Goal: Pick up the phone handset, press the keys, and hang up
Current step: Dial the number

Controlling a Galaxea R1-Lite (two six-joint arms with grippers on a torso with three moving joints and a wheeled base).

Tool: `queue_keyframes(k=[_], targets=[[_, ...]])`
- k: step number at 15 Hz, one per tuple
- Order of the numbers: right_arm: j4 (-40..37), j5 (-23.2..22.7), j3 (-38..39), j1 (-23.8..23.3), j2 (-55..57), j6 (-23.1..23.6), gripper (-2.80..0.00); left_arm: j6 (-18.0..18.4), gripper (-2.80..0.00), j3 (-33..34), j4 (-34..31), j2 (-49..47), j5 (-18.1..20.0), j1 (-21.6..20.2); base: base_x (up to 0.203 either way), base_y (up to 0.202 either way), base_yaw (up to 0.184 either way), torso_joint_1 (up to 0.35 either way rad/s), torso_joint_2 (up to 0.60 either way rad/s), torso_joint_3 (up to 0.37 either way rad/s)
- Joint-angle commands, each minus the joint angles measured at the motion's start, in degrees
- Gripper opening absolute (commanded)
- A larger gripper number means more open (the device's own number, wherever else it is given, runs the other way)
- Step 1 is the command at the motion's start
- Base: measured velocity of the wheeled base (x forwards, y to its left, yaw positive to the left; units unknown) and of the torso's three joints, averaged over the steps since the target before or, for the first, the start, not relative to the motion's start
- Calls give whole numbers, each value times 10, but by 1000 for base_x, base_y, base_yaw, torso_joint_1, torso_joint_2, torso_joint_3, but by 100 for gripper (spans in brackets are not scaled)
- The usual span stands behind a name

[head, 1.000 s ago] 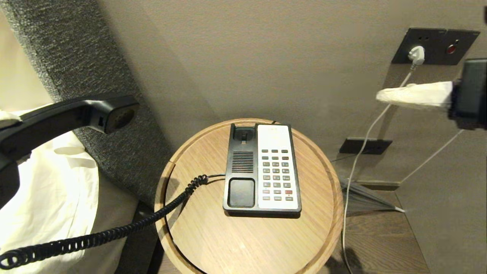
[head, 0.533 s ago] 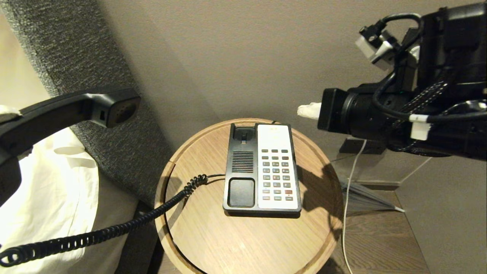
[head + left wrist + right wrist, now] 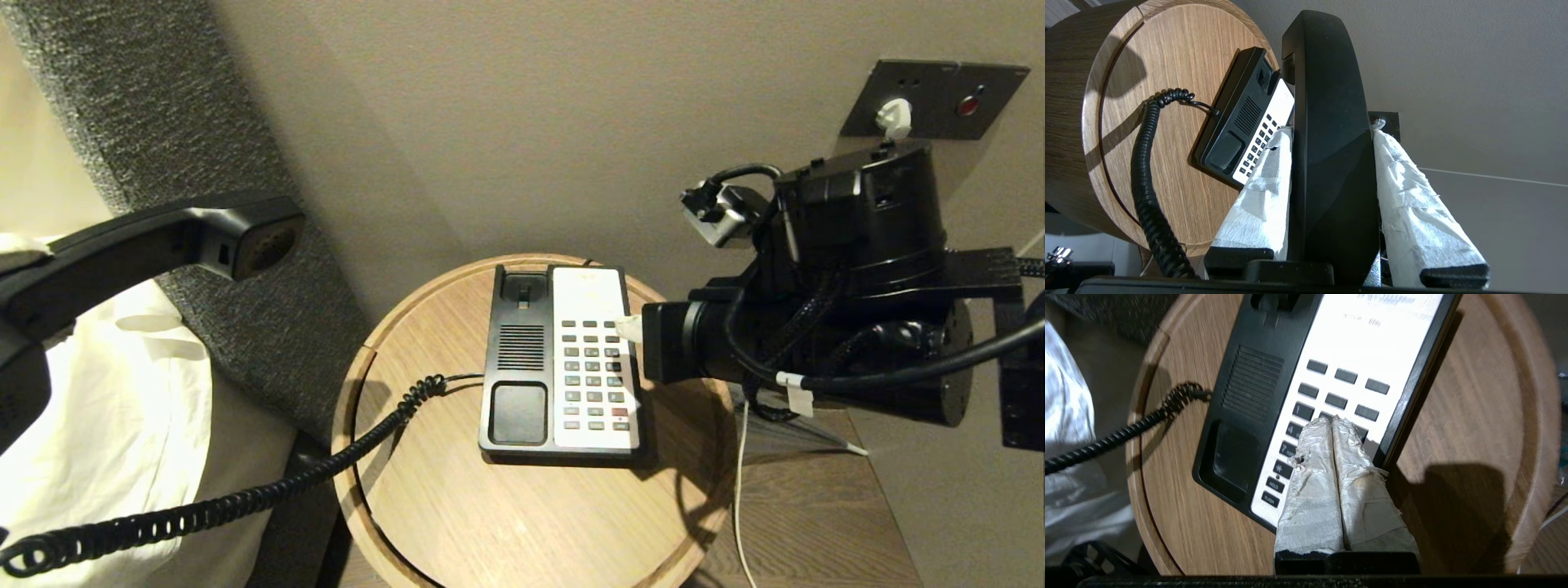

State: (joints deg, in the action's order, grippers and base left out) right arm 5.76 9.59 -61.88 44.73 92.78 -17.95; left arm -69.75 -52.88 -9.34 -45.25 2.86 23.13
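My head cam looks down on the table (image 3: 522, 523); both wrist cams sit close, all three sharing the phone base (image 3: 522, 359) (image 3: 1231, 134) (image 3: 1241, 428).

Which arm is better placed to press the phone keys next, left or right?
Right. The right gripper, fingers shut together, points at the keys on the phone base. The left gripper is clamped on the phone handset, away from the table.

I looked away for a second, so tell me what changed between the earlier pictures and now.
The right hand, fingers shut together, swung in from the right by the wall and came down over the keys; its tips now sit at the keypad. Nothing was grabbed or released. The left hand still holds the phone handset raised on the left, and the phone base has not moved.
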Motion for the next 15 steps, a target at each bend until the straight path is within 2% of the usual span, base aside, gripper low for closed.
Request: queue_keyframes(k=[1,15], targets=[[0,1,11,1,8,3,-280,-4,-280,1,-1,0,0,0,0,0,0,0,0,0],[23,2,-4,4,61,6,-280,-1,-280,8,1,0,-1,0,0,0,0,0,0,0]])
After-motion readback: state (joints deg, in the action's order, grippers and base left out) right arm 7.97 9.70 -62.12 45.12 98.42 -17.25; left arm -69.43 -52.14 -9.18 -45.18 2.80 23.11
